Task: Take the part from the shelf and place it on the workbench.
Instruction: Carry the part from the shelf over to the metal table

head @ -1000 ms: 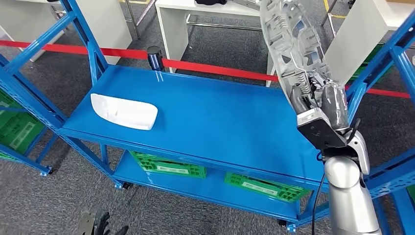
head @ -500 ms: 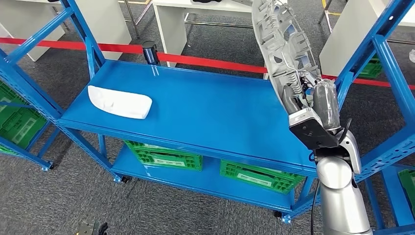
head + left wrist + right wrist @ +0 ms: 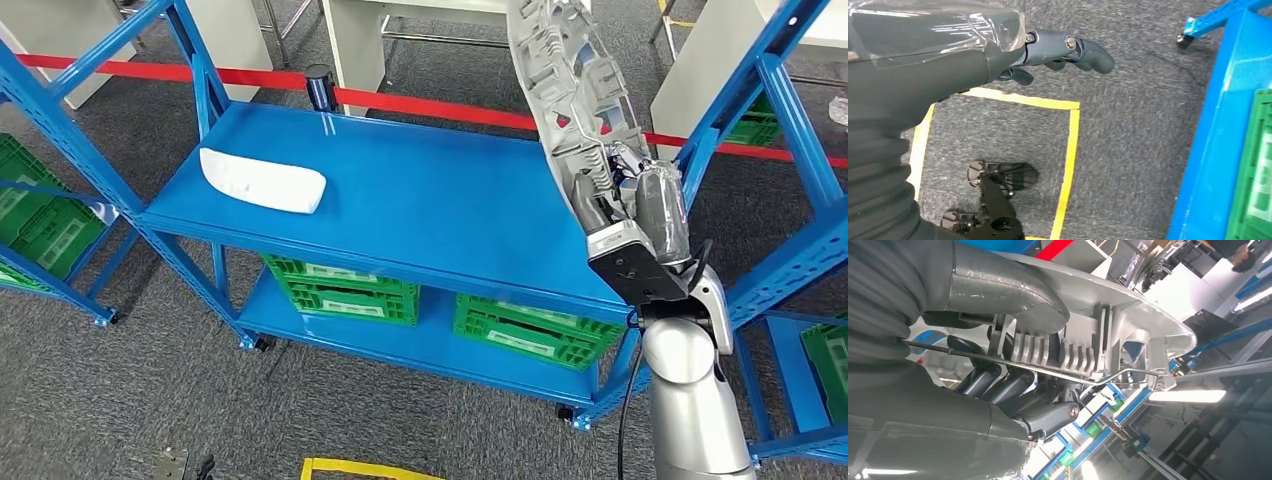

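Observation:
My right hand grips a long grey ribbed metal part by its lower end and holds it upright above the right end of the blue shelf. In the right wrist view the part lies across my dark fingers, with the thumb over it. A white moulded part lies on the shelf's top level at the left. My left hand hangs over the grey floor with nothing in it, fingers loosely bent.
Green crates sit on the shelf's lower level. More blue racks stand at left and right. A red barrier tape runs behind the shelf, with white tables beyond. Yellow floor tape marks the carpet.
The whole view has shifted: the shelf sits a little higher and further off in the picture, and more floor shows below. My right hand still holds the grey part upright.

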`<action>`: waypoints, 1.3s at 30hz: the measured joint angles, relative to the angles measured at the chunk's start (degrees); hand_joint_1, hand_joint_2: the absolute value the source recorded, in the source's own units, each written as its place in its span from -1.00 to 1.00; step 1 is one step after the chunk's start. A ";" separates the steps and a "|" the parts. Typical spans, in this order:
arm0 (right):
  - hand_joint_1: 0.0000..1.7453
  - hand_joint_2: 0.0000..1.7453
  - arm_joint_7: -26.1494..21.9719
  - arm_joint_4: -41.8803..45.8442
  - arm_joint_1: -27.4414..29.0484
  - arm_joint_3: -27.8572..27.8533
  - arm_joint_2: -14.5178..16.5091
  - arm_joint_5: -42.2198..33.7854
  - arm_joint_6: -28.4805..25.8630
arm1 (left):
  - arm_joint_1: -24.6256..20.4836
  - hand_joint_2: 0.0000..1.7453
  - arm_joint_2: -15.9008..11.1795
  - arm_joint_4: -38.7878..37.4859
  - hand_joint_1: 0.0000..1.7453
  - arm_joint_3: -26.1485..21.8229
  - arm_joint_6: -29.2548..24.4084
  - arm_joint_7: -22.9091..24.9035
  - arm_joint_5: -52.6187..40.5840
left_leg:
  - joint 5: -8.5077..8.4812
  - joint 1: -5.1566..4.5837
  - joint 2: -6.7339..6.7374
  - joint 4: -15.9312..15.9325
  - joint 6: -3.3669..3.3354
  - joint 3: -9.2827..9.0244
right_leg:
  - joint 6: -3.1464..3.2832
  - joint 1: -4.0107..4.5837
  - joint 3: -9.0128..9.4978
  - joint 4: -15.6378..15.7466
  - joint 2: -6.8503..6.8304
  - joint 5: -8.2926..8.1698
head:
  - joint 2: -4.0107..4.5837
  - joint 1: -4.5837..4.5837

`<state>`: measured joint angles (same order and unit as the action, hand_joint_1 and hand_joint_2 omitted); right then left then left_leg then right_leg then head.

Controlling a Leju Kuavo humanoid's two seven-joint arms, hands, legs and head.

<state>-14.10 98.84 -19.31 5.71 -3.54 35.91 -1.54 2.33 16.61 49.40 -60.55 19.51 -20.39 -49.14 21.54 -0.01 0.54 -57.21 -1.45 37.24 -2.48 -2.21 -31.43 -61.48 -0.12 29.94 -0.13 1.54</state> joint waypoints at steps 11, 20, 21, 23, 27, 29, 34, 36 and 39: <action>1.00 1.00 -0.13 -0.22 -0.39 -0.02 0.76 0.56 0.03 | 0.42 1.00 0.49 0.37 -1.00 -1.03 0.69 0.03 -0.72 | 10.62 0.67 -0.40 -17.76 3.05 4.84 | 4.05 0.86 -4.89 1.72 0.19 -4.68 | 0.00 0.63; 1.00 1.00 -0.23 -0.44 -0.73 -0.22 1.28 0.88 0.03 | 0.12 1.00 0.37 1.22 -1.00 -1.48 1.31 -0.37 -1.42 | 5.98 -1.43 -0.09 2.50 -1.70 -8.40 | 2.31 0.36 -7.64 3.55 -0.01 -9.47 | 0.00 0.50; 1.00 1.00 -0.26 -0.48 -0.79 -0.29 1.30 0.89 0.03 | 0.12 1.00 0.40 1.28 -1.00 -1.59 1.37 -0.38 -1.48 | 4.36 -1.28 0.11 3.79 -2.28 -8.27 | 2.56 0.53 -8.18 2.93 0.07 -8.36 | 0.00 0.45; 1.00 1.00 -0.29 -0.62 -0.97 -0.44 1.27 0.86 0.03 | 0.11 1.00 0.65 1.29 -1.00 -1.77 1.47 -0.39 -1.61 | 1.86 -0.99 0.42 5.11 -2.57 -7.20 | 3.27 0.73 -9.67 -1.65 0.16 -3.49 | 0.00 0.31; 1.00 1.00 -0.28 -0.89 -1.03 -0.51 1.27 0.88 0.03 | 0.15 1.00 1.32 1.20 -1.00 -1.86 1.62 -0.38 -1.70 | -1.07 -0.36 0.56 4.33 -1.19 -2.87 | 1.21 0.03 -9.36 -11.63 0.11 -0.48 | 0.00 0.27; 1.00 1.00 -0.28 -0.96 -1.06 -0.49 1.27 0.88 0.03 | 0.14 1.00 1.43 1.19 -1.00 -1.95 1.73 -0.38 -1.71 | -1.99 0.17 0.59 2.68 -0.31 -0.17 | -0.48 -0.56 -4.71 -7.23 -0.02 -1.97 | 0.00 0.26; 1.00 1.00 -0.23 -0.96 -0.92 -0.49 1.42 0.86 0.05 | 0.45 1.00 1.47 1.47 -1.00 -2.27 1.87 -0.38 -1.76 | -3.55 0.48 0.42 -0.98 1.37 3.75 | 1.19 -0.24 0.57 1.23 0.00 1.43 | 0.00 0.48; 1.00 1.00 -0.26 -1.04 -1.01 -0.48 1.49 0.91 0.09 | 0.62 1.00 1.46 1.48 -1.00 -2.51 1.93 -0.38 -1.77 | -1.92 0.84 0.29 -2.09 1.81 4.34 | 2.26 -0.28 -0.12 1.15 -0.03 0.44 | 0.00 0.52; 1.00 1.00 -0.31 -1.10 -1.29 -0.56 1.64 0.93 0.15 | 0.74 1.00 1.52 1.48 -1.00 -2.72 2.08 -0.38 -1.79 | 6.95 1.02 0.00 -11.10 2.52 6.33 | 3.07 -0.14 -1.88 1.14 -0.02 -1.54 | 0.00 0.56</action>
<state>-14.41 97.74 -20.60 5.15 -1.90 36.84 -1.39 3.07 18.12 50.88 -63.27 21.59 -20.76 -50.93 28.49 1.00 0.54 -68.31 1.07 43.57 0.59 -2.35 -33.31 -60.35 -0.15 28.40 -0.13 2.09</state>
